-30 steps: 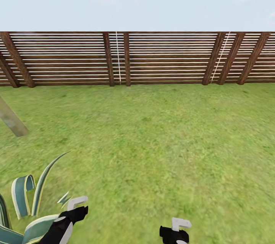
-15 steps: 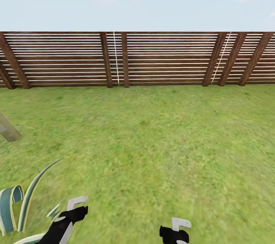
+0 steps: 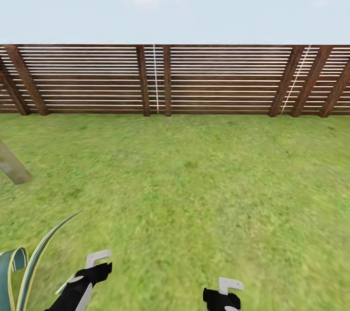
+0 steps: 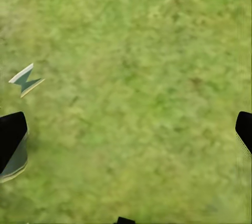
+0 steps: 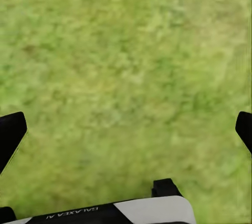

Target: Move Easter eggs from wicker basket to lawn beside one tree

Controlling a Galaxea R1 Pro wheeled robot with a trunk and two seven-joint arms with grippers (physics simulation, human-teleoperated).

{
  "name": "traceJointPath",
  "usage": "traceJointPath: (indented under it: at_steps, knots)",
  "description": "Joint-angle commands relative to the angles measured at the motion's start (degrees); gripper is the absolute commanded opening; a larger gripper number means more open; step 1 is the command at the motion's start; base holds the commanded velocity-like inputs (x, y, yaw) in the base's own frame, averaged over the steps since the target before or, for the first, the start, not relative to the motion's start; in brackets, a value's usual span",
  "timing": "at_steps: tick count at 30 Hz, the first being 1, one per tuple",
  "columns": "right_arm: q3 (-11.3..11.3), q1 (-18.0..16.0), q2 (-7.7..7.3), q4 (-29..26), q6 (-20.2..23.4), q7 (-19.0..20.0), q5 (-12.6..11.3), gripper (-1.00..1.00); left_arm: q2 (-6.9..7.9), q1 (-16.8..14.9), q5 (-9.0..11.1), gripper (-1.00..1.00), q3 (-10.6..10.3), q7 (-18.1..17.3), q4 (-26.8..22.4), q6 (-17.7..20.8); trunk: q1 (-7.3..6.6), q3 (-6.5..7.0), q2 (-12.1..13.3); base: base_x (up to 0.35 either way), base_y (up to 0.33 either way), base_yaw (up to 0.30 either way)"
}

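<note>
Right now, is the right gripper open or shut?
Open. The right gripper shows its dark fingertips far apart, with only lawn between them.

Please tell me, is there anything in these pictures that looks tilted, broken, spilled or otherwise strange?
Nothing looks broken or spilled. One thing leans: a pale trunk at the left edge of the head view stands slanted on the lawn, perhaps only from lens distortion. The fence looks whole. Both the left gripper and the right gripper are open, holding nothing.
</note>
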Motion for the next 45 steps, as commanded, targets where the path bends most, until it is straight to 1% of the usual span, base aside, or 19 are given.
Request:
traceJointPath:
  at_steps: [1,11,29,36,45]
  knots:
    - [0.1,0.0,0.0,-0.1,0.3,-0.3,-0.4,1.0,-0.01,0.0,0.0,1.0,0.0,0.1,-0.1,0.3,0.07,-0.03,-0.1,0.33,0.0,0.13]
    - [0.1,0.0,0.0,-0.1,0.3,-0.3,-0.4,1.0,-0.09,0.0,0.0,1.0,0.0,0.1,-0.1,0.3,0.07,0.82,-0.1,0.321,-0.096,0.132]
    - [0.2,0.0,0.0,-0.1,0.3,-0.3,-0.4,1.0,-0.09,0.0,0.0,1.0,0.0,0.2,-0.1,0.4,0.07,2.2,-0.1,0.296,-0.195,0.183]
    - [0.1,0.0,0.0,-0.1,0.3,-0.3,-0.4,1.0,-0.09,0.0,0.0,1.0,0.0,0.2,-0.1,0.4,0.07,2.47,-0.1,0.282,-0.219,0.207]
    - [0.1,0.0,0.0,-0.1,0.3,-0.3,-0.4,1.0,-0.1,0.0,0.0,1.0,0.0,0.2,-0.1,0.4,0.07,2.5,-0.1,0.282,-0.22,0.035]
